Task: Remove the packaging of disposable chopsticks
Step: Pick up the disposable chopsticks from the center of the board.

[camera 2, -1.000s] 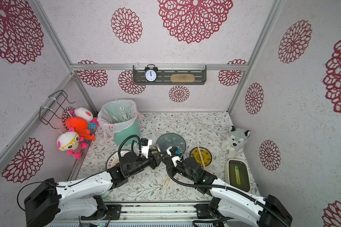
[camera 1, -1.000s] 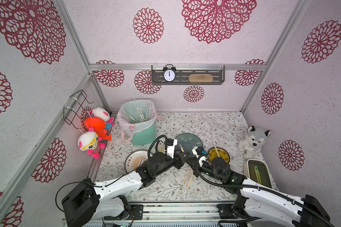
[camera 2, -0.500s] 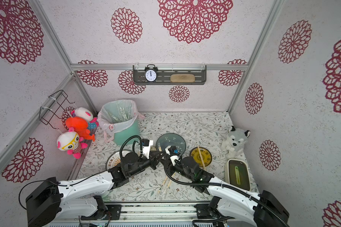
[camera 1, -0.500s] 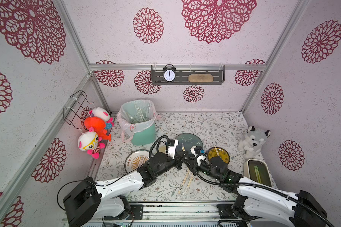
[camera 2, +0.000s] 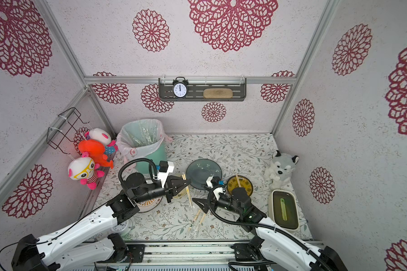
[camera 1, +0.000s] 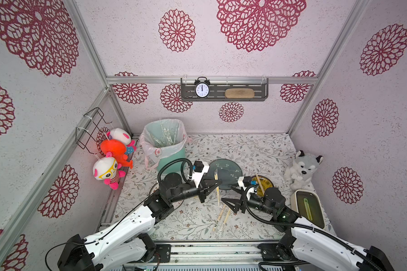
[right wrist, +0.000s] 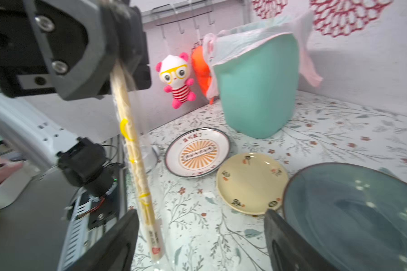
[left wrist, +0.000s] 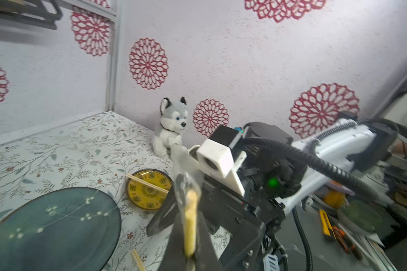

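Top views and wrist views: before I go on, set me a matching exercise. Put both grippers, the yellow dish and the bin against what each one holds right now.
Column one
1. left gripper
2. right gripper
3. yellow dish
4. teal bin

Column two
A. clear sleeves lying inside
B. open, holding nothing
C. shut on sleeved chopsticks
D. bare chopsticks lying across it

Pairs: 1-C, 2-B, 3-D, 4-A
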Available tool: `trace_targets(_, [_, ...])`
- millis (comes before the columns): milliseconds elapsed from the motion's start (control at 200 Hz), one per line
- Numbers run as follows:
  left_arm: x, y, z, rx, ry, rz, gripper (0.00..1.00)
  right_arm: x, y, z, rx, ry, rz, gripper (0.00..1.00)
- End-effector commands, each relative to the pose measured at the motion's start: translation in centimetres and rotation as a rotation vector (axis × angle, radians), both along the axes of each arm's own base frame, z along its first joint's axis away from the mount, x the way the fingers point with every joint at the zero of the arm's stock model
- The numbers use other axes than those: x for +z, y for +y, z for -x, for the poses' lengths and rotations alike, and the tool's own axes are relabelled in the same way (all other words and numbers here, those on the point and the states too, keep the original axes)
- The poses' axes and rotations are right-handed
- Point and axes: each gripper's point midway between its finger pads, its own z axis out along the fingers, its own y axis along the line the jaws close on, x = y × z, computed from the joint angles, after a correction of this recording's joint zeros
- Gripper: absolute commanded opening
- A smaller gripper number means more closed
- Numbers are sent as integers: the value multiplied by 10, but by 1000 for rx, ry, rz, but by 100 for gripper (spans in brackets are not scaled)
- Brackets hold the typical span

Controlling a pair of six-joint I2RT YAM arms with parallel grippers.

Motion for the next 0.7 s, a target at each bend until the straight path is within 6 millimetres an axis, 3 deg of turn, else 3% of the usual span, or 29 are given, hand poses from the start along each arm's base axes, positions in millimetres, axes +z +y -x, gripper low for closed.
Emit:
trace_targets(0, [0,0,26,-148,-104,-68,0,25,11,31,205,-71,-72,83])
trace_targets(180, [4,-6,31,-215,-121,-67,0,21,20,32,260,-56,-71,78])
trace_targets(300, [1,-11,22,-198,-121,-77,0,13,30,30,286,-32,-56,77])
trace_targets(380, [3,-13,18,-189,-134,-70,0,10,35,27,299,-26,-48,66])
trace_targets(485, [3,-12,17,-190,-145,-70,0,7,37,28,317,-31,-36,40])
trace_targets(565, [1,-11,12,-183,-144,-74,0,6,36,28,313,-37,-33,31])
trace_targets(696, [3,-8,9,-182,-148,-46,0,3,35,25,292,-50,-31,25])
